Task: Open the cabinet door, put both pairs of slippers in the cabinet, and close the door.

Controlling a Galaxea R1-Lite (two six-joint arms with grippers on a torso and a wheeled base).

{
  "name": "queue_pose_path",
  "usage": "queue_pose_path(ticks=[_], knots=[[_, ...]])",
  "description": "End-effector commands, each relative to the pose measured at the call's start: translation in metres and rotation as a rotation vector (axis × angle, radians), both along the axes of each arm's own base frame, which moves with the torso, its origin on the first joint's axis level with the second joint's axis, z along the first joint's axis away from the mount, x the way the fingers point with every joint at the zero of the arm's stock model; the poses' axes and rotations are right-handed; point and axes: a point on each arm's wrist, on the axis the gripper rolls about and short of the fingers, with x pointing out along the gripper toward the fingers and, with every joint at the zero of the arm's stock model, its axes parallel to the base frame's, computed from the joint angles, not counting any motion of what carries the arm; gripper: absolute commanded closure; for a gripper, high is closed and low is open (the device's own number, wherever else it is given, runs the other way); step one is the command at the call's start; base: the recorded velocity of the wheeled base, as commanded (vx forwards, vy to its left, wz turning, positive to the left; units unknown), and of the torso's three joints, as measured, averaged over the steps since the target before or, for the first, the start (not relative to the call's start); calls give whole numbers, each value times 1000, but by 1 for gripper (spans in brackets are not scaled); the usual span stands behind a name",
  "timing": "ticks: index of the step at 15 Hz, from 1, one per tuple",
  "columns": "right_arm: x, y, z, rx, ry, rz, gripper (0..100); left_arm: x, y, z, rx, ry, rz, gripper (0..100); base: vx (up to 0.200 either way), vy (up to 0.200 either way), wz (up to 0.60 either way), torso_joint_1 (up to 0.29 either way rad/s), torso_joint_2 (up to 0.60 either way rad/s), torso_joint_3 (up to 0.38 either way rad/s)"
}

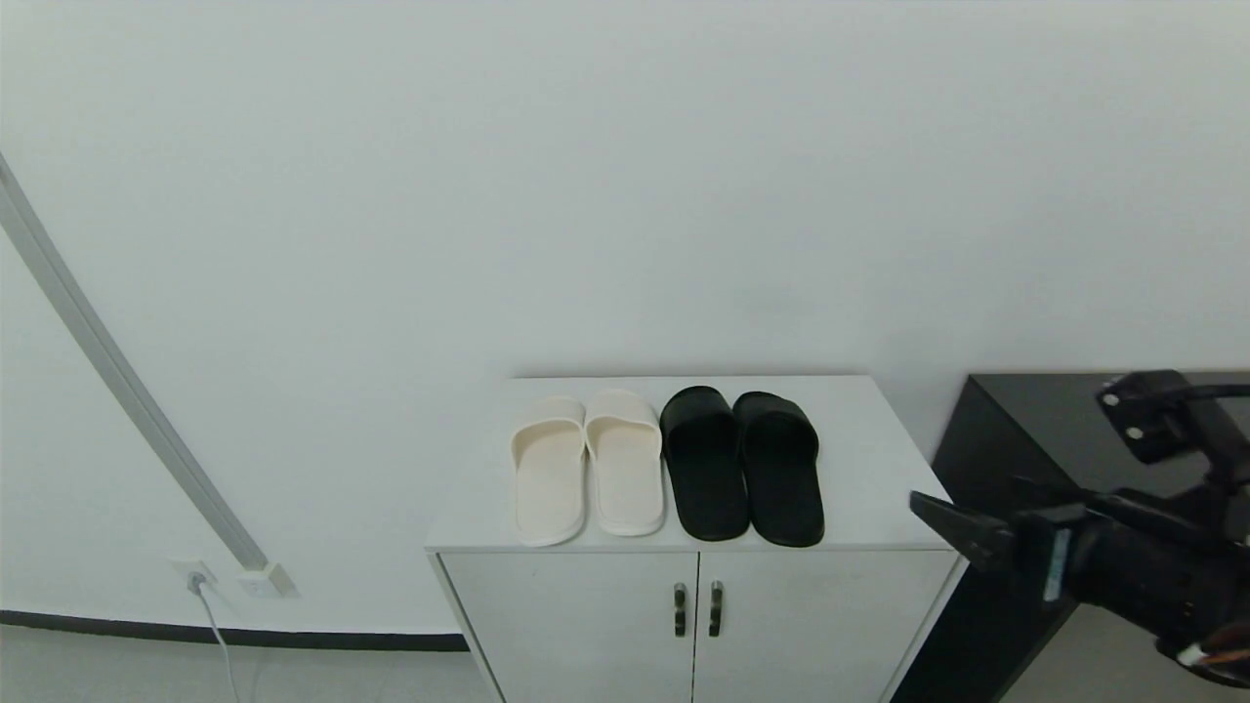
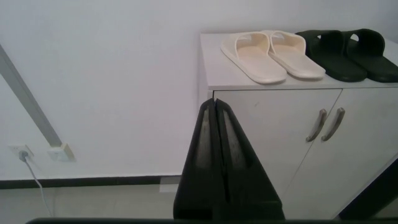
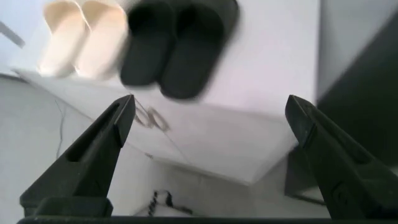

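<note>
Cabinet (image 1: pixel 869 459) against the wall, both doors shut, so step one is not yet begun. Two slim vertical handles (image 1: pixel 680 608) sit close together at the seam where the doors meet. They look like rigid metal and probably slick; I'd hook one alone, since a wide bite risks catching both. On the cabinet top, toes to the wall: cream slippers (image 1: pixel 620 478) on the left, black slippers (image 1: pixel 705 478) on the right, the pairs touching side by side, heels near the front edge. They look like moulded foam, so likely light, bendy and fairly grippy. The best hold is probably the strap arch or a pinch across the heel of the sole. Packed this tight, lifting one may drag its neighbour. Right pincer (image 3: pixel 209 102) hangs off the cabinet's right front corner, fingers spread wide, nothing held. Left pincer (image 2: pixel 214 102) sits low to the cabinet's left, fingers pressed together, empty. A black bench (image 1: pixel 1025 410) stands just beside the cabinet on the right and may crowd the right door's swing and that arm. A wall socket (image 1: pixel 195 576) with a cable (image 1: pixel 220 635) sits well to the left, out of the way.
</note>
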Motion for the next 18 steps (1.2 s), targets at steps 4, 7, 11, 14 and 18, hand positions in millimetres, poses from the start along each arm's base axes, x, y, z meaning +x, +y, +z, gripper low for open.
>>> queue_pose_path(ticks=[4, 7, 11, 14, 18], knots=[[69, 119, -22, -60, 16, -96, 0, 0, 0, 0, -4, 1, 2, 100, 0, 0, 0, 0, 0, 0], [93, 145, -36, -53, 22, -127, 0, 0, 0, 0, -2, 1, 2, 100, 0, 0, 0, 0, 0, 0], [117, 158, -61, -68, 46, -177, 0, 0, 0, 0, -2, 1, 2, 100, 0, 0, 0, 0, 0, 0], [139, 164, -77, -57, 40, -207, 0, 0, 0, 0, -2, 1, 2, 100, 0, 0, 0, 0, 0, 0], [162, 169, -92, -59, 41, -238, 0, 0, 0, 0, -1, 1, 2, 100, 0, 0, 0, 0, 0, 0]])
